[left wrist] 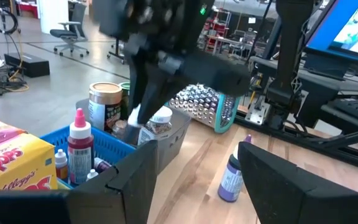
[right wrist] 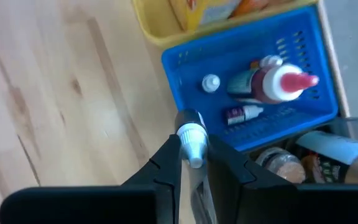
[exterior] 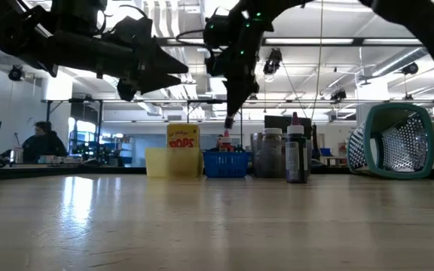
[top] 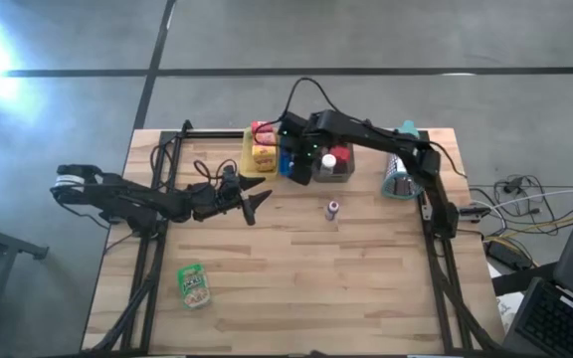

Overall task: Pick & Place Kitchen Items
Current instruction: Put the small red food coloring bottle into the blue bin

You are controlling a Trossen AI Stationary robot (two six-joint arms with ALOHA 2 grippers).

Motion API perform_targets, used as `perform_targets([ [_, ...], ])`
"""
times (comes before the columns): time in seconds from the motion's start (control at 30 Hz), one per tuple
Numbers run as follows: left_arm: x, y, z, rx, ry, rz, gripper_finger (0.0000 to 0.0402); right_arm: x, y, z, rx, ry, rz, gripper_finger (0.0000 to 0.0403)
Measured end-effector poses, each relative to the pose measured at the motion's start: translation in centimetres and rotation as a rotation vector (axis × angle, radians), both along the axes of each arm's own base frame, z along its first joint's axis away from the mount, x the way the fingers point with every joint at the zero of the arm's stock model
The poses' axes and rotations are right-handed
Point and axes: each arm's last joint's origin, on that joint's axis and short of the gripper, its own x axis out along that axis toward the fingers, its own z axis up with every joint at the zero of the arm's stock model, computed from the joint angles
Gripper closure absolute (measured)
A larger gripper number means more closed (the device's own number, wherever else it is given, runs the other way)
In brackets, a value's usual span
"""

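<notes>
Above the wooden table [top: 366, 288], the right hand [right wrist: 193, 163] pinches a vial [right wrist: 191, 134] (white-capped) over the blue tray [right wrist: 179, 68].

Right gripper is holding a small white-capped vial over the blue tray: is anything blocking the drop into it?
Nothing visible blocks it. The right gripper holds the vial above the blue tray. Inside lie a red-capped bottle and small vials, with bare floor beside them.

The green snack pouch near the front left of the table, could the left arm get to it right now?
Probably yes: the green pouch lies alone on bare wood, and the left hand is open and empty.
</notes>
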Motion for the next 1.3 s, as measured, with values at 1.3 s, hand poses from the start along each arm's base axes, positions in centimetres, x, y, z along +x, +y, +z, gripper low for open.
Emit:
perform_targets([
  [1.3, 0.0, 0.0, -0.1, -0.026, -0.008, -0.001, 0.0174, 1.2, -4.6, -7.5, 0.092, 0.075, -0.069, 0.035],
])
